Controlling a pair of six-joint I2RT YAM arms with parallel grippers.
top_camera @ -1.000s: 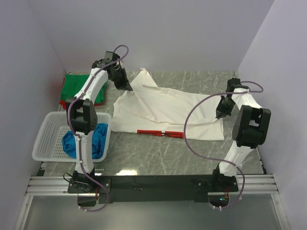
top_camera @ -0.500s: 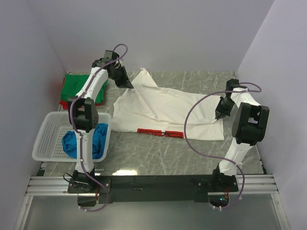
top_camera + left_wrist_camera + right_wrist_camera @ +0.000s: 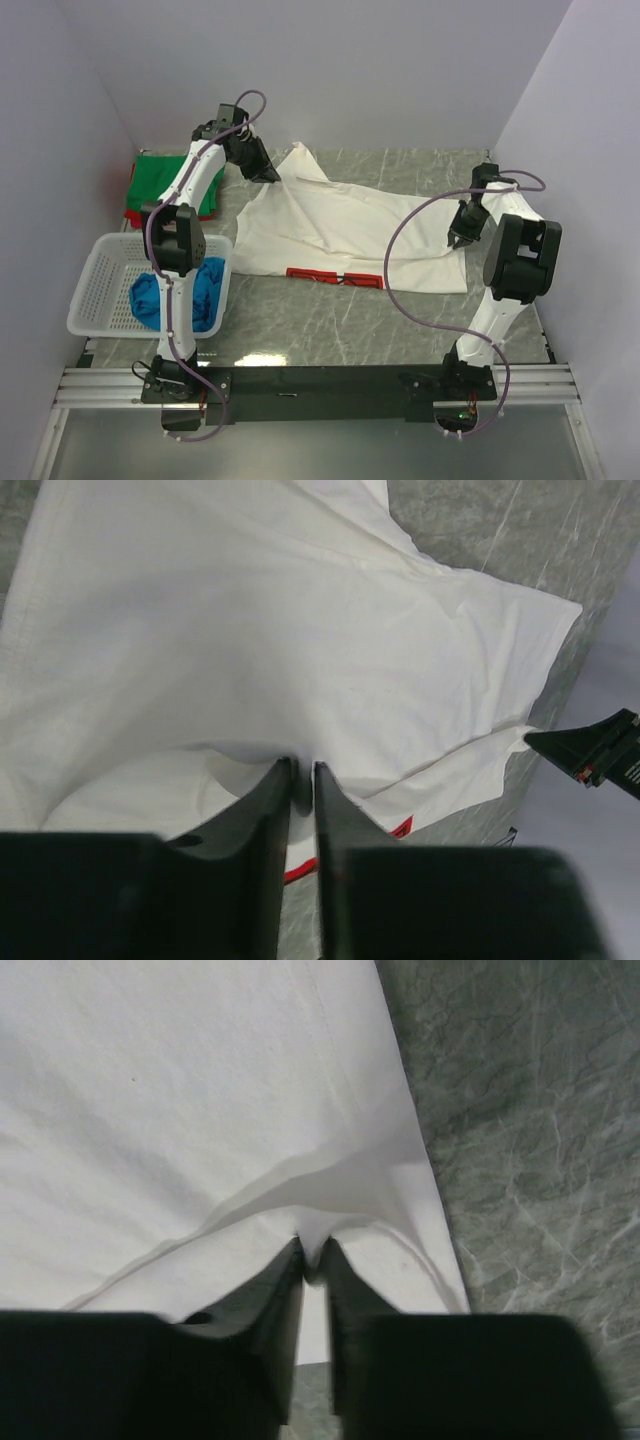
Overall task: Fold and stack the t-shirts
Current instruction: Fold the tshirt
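Cloth: white t-shirt (image 3: pixel 345 225) spread mid-frame on surface (image 3: pixel 330 320) | judged soft, light, limp, likely to sag | left end effector (image 3: pixel 302 772) pinches upper-left fold | right end effector (image 3: pixel 313 1257) pinches right edge | best hold: edges, corners.

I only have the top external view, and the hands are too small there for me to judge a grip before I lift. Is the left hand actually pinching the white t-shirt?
Observer: Yes. In the left wrist view, the left hand is almost fully closed on a raised fold of the white t-shirt.
Operator: And the right hand?
Observer: It has a grip too. The right wrist view shows the right hand closed on a tented pinch of cloth close to the shirt's edge, with bare table just beyond it.
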